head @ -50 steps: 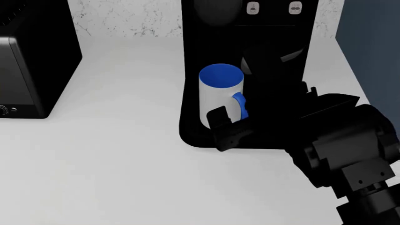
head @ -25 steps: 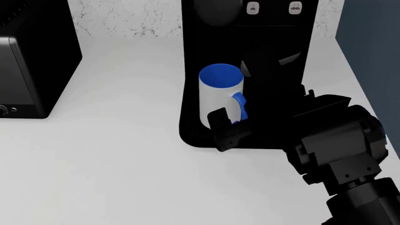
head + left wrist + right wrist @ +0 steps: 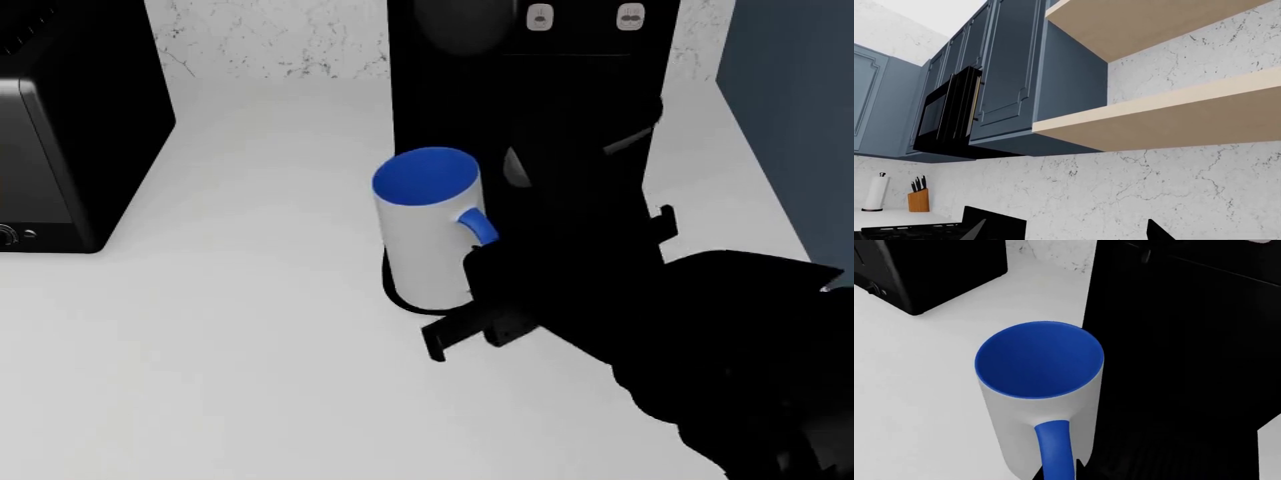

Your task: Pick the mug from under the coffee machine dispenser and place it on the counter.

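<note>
— Right gripper [image 3: 470, 300] is clenching the mug's [image 3: 424, 228] blue handle [image 3: 478, 228]; mug is lifted and tilted just ahead, above the coffee machine dispenser's [image 3: 534, 90] tray edge.
— Wrist view?
— Showing the blue inside.

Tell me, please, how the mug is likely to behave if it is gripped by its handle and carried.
The mug looks rigid and glazed, so it should hold its shape but may be slippery. Gripped at the thin blue handle, off to one side, it could swing or tilt. It appears empty, so probably light. Fairly tall, it might tip if set down unevenly.
</note>
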Robot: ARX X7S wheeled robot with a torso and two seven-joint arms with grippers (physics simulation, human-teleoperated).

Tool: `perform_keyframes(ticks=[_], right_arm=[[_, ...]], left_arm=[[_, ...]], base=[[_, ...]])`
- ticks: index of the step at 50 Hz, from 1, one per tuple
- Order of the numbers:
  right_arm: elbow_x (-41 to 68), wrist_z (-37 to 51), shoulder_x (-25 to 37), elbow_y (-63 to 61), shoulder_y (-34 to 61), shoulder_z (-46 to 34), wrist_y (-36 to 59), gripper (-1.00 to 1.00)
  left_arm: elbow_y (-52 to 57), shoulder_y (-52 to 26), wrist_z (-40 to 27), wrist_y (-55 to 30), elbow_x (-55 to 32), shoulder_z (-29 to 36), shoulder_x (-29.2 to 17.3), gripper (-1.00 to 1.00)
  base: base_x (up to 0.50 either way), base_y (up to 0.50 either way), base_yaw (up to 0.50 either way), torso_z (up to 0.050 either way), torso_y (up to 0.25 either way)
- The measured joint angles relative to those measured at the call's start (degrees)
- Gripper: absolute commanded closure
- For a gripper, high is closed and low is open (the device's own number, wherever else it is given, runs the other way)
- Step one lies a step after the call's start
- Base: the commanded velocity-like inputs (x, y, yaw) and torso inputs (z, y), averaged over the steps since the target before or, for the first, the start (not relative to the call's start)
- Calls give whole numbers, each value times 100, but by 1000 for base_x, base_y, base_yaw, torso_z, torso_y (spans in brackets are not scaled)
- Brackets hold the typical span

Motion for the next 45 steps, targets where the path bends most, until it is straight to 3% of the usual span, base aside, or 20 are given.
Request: perform_keyframes(ticks=[14,28,43,44,45], right_arm=[[1140,721,604,-1866,-1570,1097,2,100],[926,286,585,-1908,-2606,1104,-630,100],[745,39,542,-1788,-2827,1020,-852,100],[744,37,542,-1790,-2827,1016,-849,-100],[731,47,539,-1781,-2836,996,-837,-100]], left_arm=[[0,-28,40,-57,98,73,-2,-100],[-1,-49,82,-94,151,105,-2,-100],[-1,-25,70,-66,123,92,-2,-100],[-1,-23,69,-64,120,90,-2,-100],[0,-22,66,-62,117,88,-2,-100]], base=[[0,0,0,0,0],[0,0,0,0,1],[1,0,2,0,0],[10,0,3,0,0],[0,0,0,0,0]])
